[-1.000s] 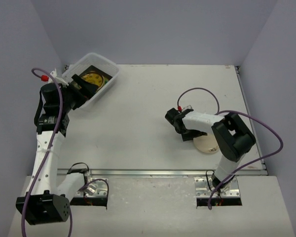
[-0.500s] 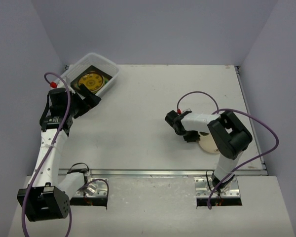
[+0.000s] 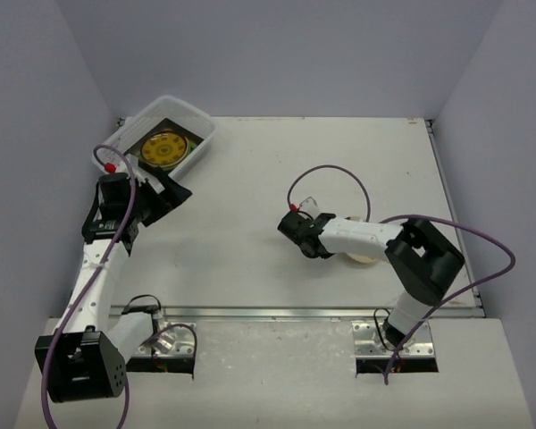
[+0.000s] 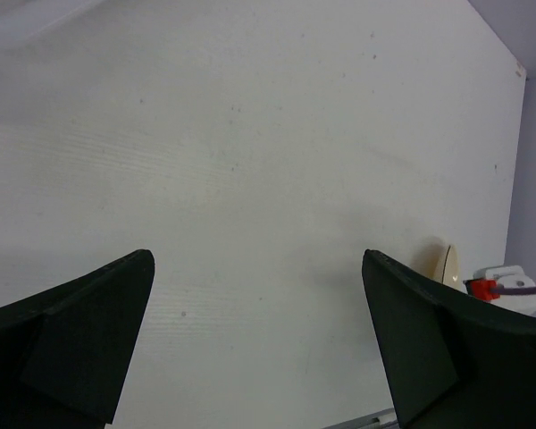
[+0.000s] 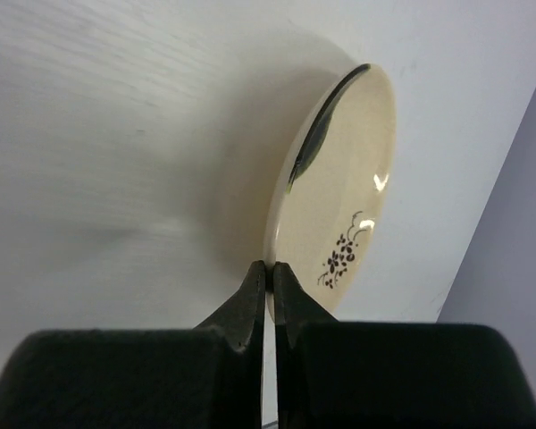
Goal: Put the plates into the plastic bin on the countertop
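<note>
Right of centre on the countertop (image 3: 250, 179): cream plate (image 3: 363, 259) pinched at its rim by the right gripper (image 5: 270, 268).

Wrist view: the cream plate shows a small dark flower motif and a dark streak along its far edge. The right gripper's fingertips are closed narrowly on its near rim. Whether the plate is clear of the surface cannot be told. In the upper left of the overhead view, the plastic bin (image 3: 183, 103) holds a mustard-patterned round plate (image 3: 163, 147) resting on a dark-rimmed square plate (image 3: 188, 139). Just below and beside the bin, the left gripper (image 4: 257, 257) hangs over bare countertop, with its jaws spread wide and nothing between them.
</note>
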`<state>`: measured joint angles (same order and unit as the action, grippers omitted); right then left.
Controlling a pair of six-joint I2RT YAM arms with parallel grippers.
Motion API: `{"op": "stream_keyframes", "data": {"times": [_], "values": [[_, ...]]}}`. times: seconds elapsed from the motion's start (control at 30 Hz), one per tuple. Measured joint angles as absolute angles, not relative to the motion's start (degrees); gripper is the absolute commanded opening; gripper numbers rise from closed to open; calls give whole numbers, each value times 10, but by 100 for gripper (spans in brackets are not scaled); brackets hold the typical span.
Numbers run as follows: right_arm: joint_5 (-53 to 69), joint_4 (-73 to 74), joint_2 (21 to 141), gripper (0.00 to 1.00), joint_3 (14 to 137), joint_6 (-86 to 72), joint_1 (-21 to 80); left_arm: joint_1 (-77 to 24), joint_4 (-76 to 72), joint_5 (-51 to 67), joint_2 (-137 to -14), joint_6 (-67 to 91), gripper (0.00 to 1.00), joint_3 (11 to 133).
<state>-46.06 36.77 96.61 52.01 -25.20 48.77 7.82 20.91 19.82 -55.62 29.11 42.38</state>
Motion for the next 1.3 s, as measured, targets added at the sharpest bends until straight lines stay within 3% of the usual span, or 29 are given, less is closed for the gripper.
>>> {"op": "stream_keyframes", "data": {"times": [0.27,0.4,0.77,0.9,0.97,1.03,1.1,1.13,1.2,1.27,1.3], "values": [[-493,285,881,0,513,-137,594,46,128,238,-578,341,100,354],[-495,209,859,0,488,-48,645,-21,85,238,-612,375,100,333],[-377,45,785,0,439,212,767,-131,-43,283,-682,471,99,317],[-334,32,769,0,439,248,772,-156,-67,280,-683,487,75,309],[-317,28,767,0,439,262,774,-169,-79,279,-684,496,50,303],[-307,26,767,0,440,272,777,-182,-86,279,-688,503,33,299],[-301,24,768,0,442,282,778,-191,-92,277,-691,510,6,297],[-299,23,769,0,444,286,778,-195,-94,277,-692,513,0,296],[-292,23,770,0,447,291,778,-199,-100,276,-693,523,0,295],[-291,20,774,76,448,296,779,-199,-106,275,-690,524,0,296],[-291,19,777,77,448,296,779,-199,-106,272,-689,524,0,296]]}}
